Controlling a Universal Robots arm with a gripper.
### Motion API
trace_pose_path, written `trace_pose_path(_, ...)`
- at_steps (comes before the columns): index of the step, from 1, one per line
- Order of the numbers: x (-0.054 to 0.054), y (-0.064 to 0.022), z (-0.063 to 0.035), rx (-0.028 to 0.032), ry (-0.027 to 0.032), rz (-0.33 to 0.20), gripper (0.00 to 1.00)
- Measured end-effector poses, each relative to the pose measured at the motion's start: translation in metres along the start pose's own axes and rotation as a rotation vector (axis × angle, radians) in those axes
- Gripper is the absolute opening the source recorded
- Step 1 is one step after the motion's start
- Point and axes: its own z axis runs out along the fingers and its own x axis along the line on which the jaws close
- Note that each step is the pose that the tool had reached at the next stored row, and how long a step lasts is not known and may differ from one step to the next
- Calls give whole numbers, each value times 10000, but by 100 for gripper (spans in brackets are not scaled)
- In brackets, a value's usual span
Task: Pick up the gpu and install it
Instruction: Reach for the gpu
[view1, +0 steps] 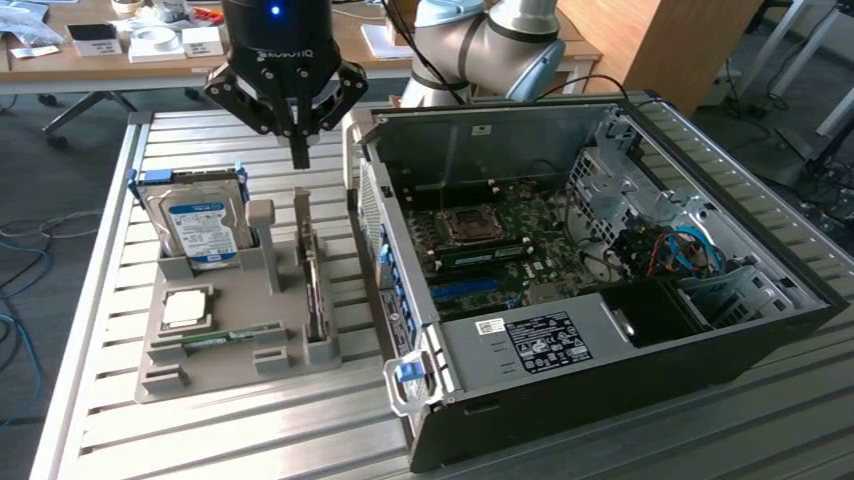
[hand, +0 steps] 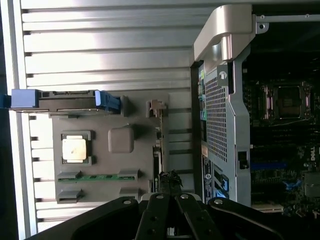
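In the exterior view the gpu (view1: 310, 270) stands on its long edge in a slot of the grey holder (view1: 220, 378), along the holder's edge nearest to the open computer case (view1: 601, 300). The wrist view looks down on it, so there the gpu (hand: 160, 132) is a thin line. The hard drive (view1: 200, 225) stands upright at the holder's far edge in the exterior view, with its label showing. The processor (view1: 187, 308) lies flat and the RAM stick (view1: 230, 338) stands on its long edge towards the holder's edge away from the case. A grey post (view1: 262, 240) rises between drive and card. The gripper (view1: 300, 152) hangs above the card's end near the drive, apart from it. Its fingers are closed together and hold nothing.
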Motion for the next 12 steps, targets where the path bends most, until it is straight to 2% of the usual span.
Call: trace_pose_path(12,-1,-19,-1,0,0,-2,11)
